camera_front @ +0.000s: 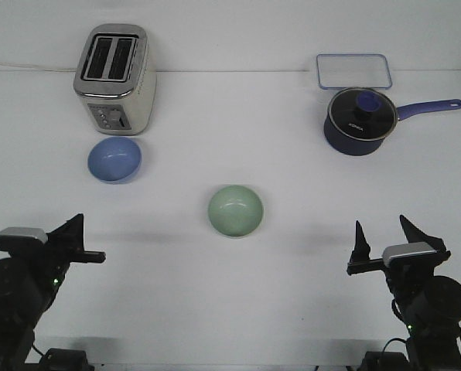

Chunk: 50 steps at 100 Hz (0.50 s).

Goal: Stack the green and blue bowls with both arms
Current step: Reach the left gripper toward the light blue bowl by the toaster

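Note:
The periwinkle blue bowl (114,159) sits upright on the white table, just in front of the toaster at the left. The pale mint green bowl (235,210) sits upright near the table's middle, apart from the blue one. Both bowls look empty. My left gripper (82,238) is at the front left, open and empty, well short of the blue bowl. My right gripper (383,234) is at the front right, open and empty, its two pointed fingers spread, to the right of the green bowl and nearer the front.
A silver two-slot toaster (114,79) stands at the back left. A dark navy saucepan (358,121) with a glass lid and a long handle pointing right stands at the back right. A clear rectangular container (353,71) lies behind it.

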Each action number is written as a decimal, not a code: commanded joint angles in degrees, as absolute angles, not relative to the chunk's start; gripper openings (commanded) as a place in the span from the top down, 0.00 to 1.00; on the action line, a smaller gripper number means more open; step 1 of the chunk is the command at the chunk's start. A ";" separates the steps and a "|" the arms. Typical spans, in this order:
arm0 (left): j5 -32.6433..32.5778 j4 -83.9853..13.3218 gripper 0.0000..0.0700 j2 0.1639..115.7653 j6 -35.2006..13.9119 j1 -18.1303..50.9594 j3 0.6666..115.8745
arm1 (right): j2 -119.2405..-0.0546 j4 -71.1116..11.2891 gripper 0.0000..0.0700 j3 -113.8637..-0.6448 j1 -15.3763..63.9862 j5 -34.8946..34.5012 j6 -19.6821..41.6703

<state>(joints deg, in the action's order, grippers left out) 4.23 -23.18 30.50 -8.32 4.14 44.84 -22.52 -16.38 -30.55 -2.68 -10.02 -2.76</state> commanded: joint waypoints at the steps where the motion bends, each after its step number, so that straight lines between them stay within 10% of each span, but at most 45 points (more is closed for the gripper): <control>1: 4.05 -26.30 0.98 35.18 -7.73 4.10 50.35 | -22.48 -15.77 0.14 -30.61 -2.70 -9.80 -3.03; 50: 4.03 -45.12 0.98 57.87 -3.62 4.12 65.93 | -22.48 -15.77 0.14 -30.61 -2.70 -9.80 -3.05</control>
